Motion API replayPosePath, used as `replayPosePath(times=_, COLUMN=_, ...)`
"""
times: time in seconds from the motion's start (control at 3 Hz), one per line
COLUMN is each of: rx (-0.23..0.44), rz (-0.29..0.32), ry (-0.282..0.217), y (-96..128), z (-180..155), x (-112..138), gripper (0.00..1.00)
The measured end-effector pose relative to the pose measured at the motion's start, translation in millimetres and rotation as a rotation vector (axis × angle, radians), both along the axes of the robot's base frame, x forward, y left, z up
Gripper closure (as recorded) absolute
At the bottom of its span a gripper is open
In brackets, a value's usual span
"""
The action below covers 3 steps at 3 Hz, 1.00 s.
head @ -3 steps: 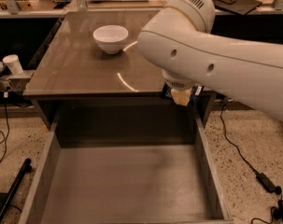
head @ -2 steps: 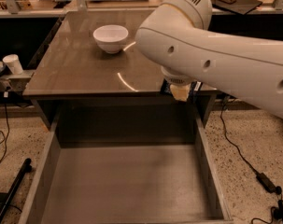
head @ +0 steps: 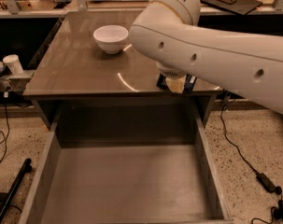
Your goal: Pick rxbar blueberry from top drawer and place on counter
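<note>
The top drawer (head: 47,162) is pulled open at the bottom of the camera view, and its grey floor is bare. The counter (head: 80,69) lies behind it. My white arm reaches in from the right. My gripper (head: 176,84) hangs under the arm, just above the counter's front edge on the right. A dark navy-blue piece, the rxbar blueberry (head: 190,82), sticks out on both sides of the pale fingertips (head: 175,86), so the gripper is shut on it. Most of the bar is hidden by the arm.
A white bowl (head: 111,38) stands at the back middle of the counter. A white cup (head: 12,63) sits on a side ledge at the left. Cables (head: 244,157) lie on the speckled floor to the right. A dark pole (head: 10,195) lies at the lower left.
My gripper with the bar has moved back from over the drawer toward the counter's front edge and slightly left. The arm has shifted with it.
</note>
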<state>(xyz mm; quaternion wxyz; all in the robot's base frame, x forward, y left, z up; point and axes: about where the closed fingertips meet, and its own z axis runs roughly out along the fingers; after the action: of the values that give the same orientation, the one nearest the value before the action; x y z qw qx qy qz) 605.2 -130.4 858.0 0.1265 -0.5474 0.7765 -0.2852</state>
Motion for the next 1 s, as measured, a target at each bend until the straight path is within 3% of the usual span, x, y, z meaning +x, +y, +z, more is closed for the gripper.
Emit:
replayPosePath(times=0.33, rx=-0.014, rz=-0.011, ry=-0.016, y=1.6, z=-2.0, x=20.6, gripper=1.0)
replayPosePath(times=0.67, rx=-0.015, rz=0.0, ry=-0.026, y=4.4, z=-6.5, x=26.1, gripper=1.0)
replayPosePath(times=1.0, rx=-0.015, rz=0.001, ry=-0.026, y=4.5, z=-6.9, x=26.5, gripper=0.84)
